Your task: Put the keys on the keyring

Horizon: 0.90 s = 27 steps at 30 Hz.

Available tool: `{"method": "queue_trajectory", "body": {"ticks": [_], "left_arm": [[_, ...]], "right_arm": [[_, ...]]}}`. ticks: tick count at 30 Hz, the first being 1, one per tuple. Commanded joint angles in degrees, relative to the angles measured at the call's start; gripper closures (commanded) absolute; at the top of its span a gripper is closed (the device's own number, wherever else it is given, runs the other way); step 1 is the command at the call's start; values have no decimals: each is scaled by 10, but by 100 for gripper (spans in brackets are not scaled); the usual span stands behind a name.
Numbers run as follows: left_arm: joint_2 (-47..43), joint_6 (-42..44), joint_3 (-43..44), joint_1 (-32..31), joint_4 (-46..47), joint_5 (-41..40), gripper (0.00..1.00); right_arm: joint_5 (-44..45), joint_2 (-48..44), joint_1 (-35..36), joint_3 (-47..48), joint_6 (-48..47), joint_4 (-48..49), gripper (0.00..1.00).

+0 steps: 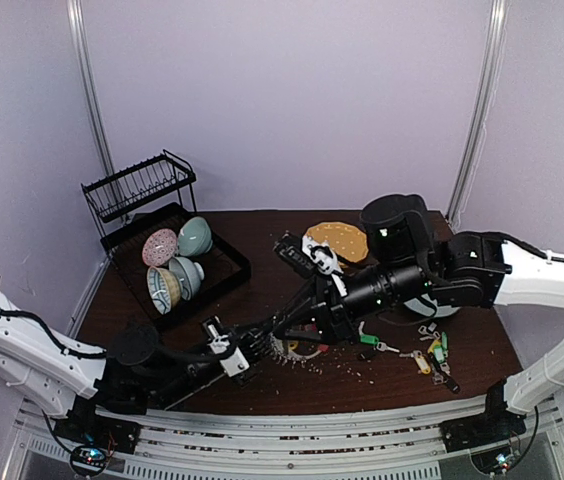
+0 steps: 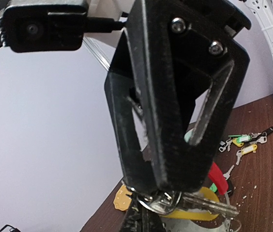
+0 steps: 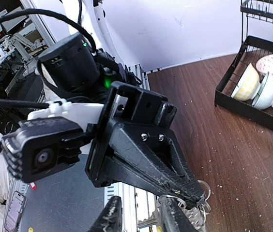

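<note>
The keyring (image 1: 293,350), fringed with silver loops, lies at the table's middle front. My left gripper (image 1: 250,352) reaches it from the left. In the left wrist view my left gripper (image 2: 168,195) is shut on its silver loops (image 2: 159,204), with the red arc (image 2: 218,177) behind. A silver key (image 2: 209,205) sticks out right from the pinch. My right gripper (image 1: 280,335) meets it from the right. In its own view my right gripper (image 3: 140,205) has its fingers apart beside the loops (image 3: 200,208). Loose keys (image 1: 427,352) lie to the right.
A black dish rack (image 1: 162,250) with several bowls stands at the back left. A round yellow dotted plate (image 1: 340,240) lies at the back middle. Crumbs are scattered round the keyring. The metal rail runs along the near edge.
</note>
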Motion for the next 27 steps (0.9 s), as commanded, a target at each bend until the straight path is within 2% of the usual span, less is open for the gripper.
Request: {"method": "queue_trajectory", "body": {"ticks": [1,4,16,19,23,27], "left_arm": [[4,-51,-18,11,106,37,100],[3,-58,-24,15,120,41,100],[22,-72,-29,23,178,61,100],[18,-80,-35,25,197,86,100],[6,-108,-35,30,194,124,100],[1,-144,-24,32,180,133,100]], "right_arm": [[1,-11,1,34,-13,11,67],[6,-22,0,36,-13,15,61],[0,-32,-9,69,-28,-6,58],[-4,-52,-27,69,-37,-2,62],[88,-59,-33,53,-108,-66,70],[60,-50,-13,57,-200,-112,73]]}}
